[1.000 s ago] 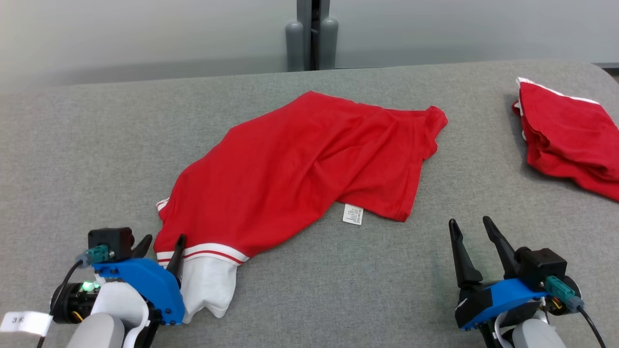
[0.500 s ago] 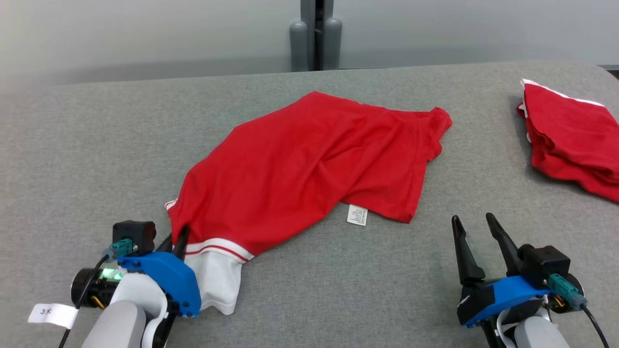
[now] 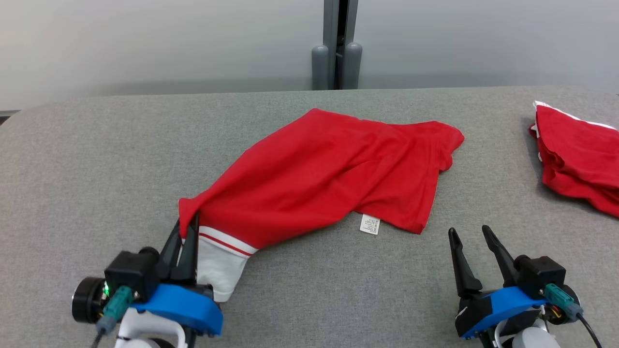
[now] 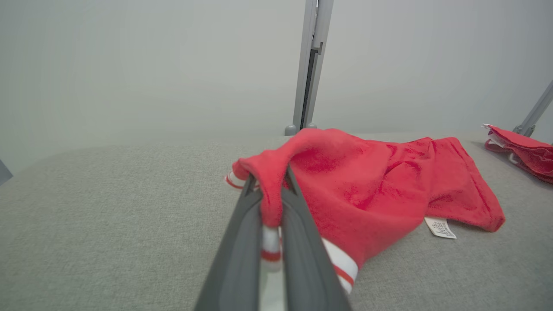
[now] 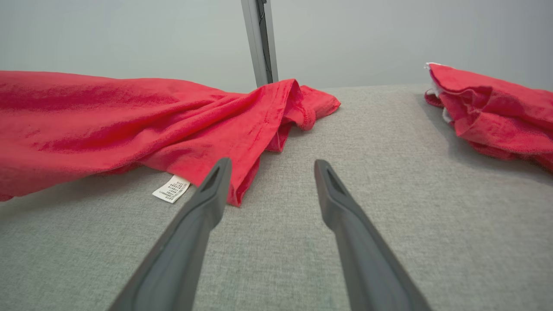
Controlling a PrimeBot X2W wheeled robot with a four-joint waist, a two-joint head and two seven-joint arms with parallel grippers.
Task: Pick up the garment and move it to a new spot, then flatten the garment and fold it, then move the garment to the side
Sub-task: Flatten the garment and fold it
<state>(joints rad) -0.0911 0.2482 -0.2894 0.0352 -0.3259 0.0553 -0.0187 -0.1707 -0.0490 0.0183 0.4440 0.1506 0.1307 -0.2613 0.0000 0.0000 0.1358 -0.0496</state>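
A red garment (image 3: 329, 174) with a white, red-striped band and a white care label (image 3: 369, 224) lies crumpled across the middle of the grey table (image 3: 96, 159). My left gripper (image 3: 188, 226) is shut on its near-left corner, and the pinched fold rises off the surface. The left wrist view shows the red cloth of the garment (image 4: 367, 181) draped over and between that gripper's (image 4: 268, 183) closed fingers. At the lower right my right gripper (image 3: 468, 231) stands open and empty, just right of the garment's hem. In the right wrist view that gripper (image 5: 272, 166) points past the hem of the garment (image 5: 129, 125).
A second red garment (image 3: 578, 162) lies folded at the table's far right edge, also in the right wrist view (image 5: 492, 112). A grey post (image 3: 337, 53) stands behind the table's back edge against a pale wall.
My left gripper has closed on the garment's near-left corner and lifted it, pulling the cloth taut. The camera has tilted, so the whole picture has shifted. The right gripper stays open.
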